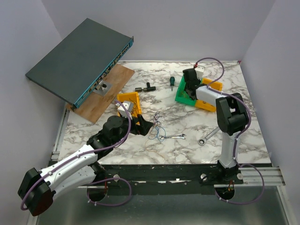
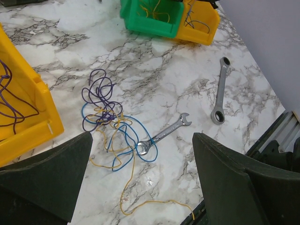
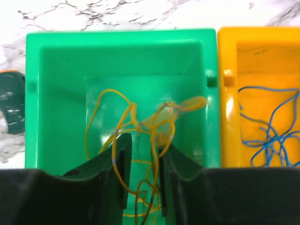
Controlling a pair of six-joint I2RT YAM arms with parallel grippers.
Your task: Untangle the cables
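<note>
At centre of the surface (image 2: 154, 65): mid-sort, with a tangle left to separate.
The left tool (image 2: 142, 145) hangs wide above the cables (image 2: 110, 122), which cross a wrench (image 2: 164, 133); next, pinch one free loop. The right tool (image 3: 144, 150), over the green bin (image 3: 117, 37), is narrow but parted around yellow strands whose lower ends are hidden.
</note>
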